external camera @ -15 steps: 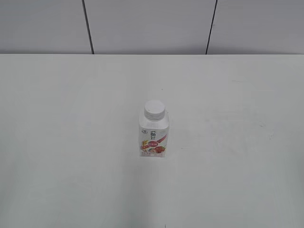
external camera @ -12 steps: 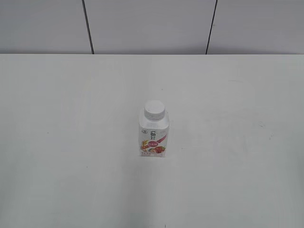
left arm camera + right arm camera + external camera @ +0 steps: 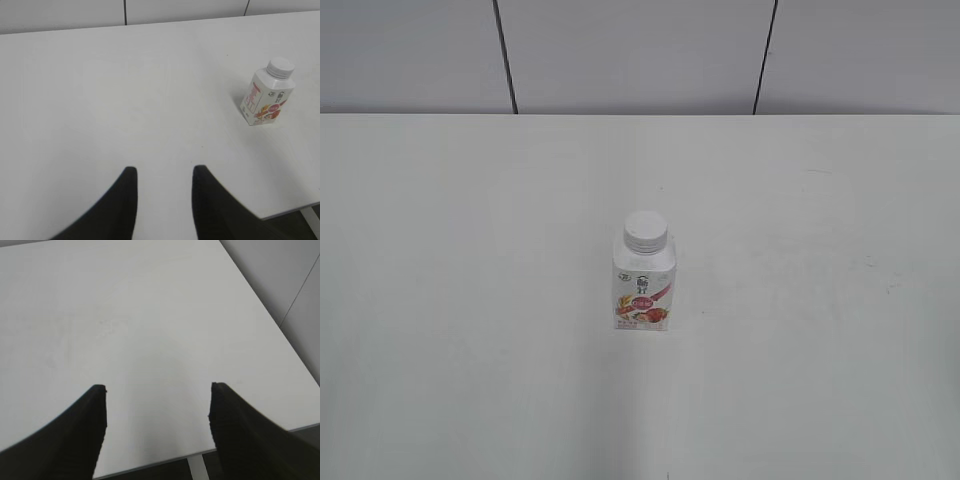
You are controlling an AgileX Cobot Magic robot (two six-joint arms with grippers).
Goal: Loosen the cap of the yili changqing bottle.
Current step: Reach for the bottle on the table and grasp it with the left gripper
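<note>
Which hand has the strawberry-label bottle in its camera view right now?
The left hand: the small white plastic strawberry-label bottle stands to its upper right. The right hand sees only bare table.

The yili changqing bottle (image 3: 644,285) stands upright near the middle of the table (image 3: 470,300), with the cap (image 3: 646,230) on its neck. Behind the table's far edge runs a panelled wall (image 3: 630,50). In the left wrist view the bottle stands off to the right, near the picture's right edge, well apart from the left gripper (image 3: 162,172).
</note>
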